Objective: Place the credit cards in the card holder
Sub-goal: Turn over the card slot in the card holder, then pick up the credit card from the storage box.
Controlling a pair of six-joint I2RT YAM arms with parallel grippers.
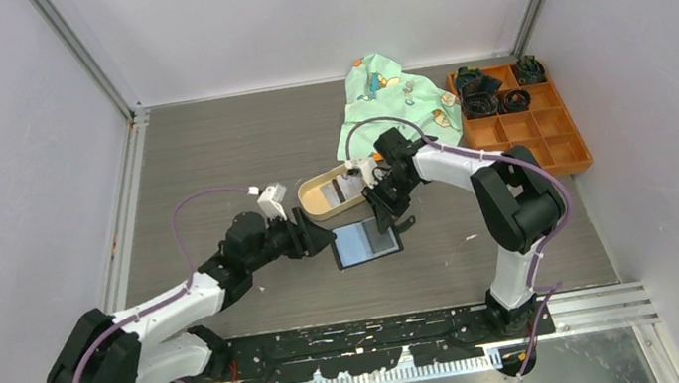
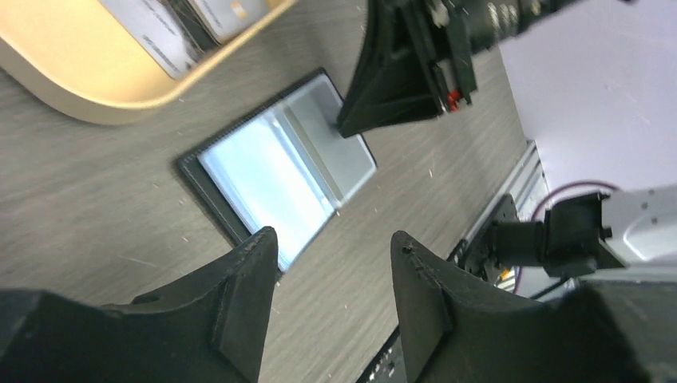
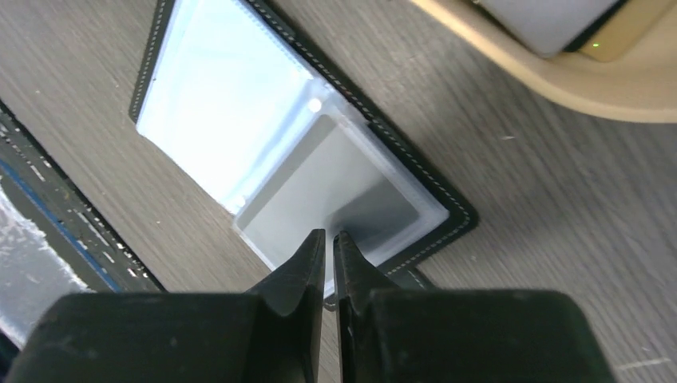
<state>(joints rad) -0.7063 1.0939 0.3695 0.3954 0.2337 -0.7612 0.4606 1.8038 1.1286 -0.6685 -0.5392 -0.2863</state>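
Observation:
The black card holder [image 1: 366, 244] lies open and flat on the table, its clear sleeves facing up [image 2: 263, 175] [image 3: 223, 96]. A pale grey credit card [image 3: 319, 191] [image 2: 343, 159] rests in the sleeve nearest my right gripper. My right gripper [image 3: 329, 234] [image 1: 386, 219] points down onto that card with only a thin slit between its fingers, and nothing shows between them. My left gripper [image 2: 335, 243] [image 1: 328, 238] is open and empty beside the holder's left corner. More credit cards [image 1: 347, 188] [image 2: 160, 40] lie in the tan tray [image 1: 317, 201].
The tan oval tray [image 2: 80, 88] [image 3: 607, 96] sits just behind the holder. A green patterned cloth [image 1: 390, 99] lies at the back. An orange compartment box [image 1: 548, 137] with black items stands at the back right. A black rail [image 1: 375, 332] runs along the near edge.

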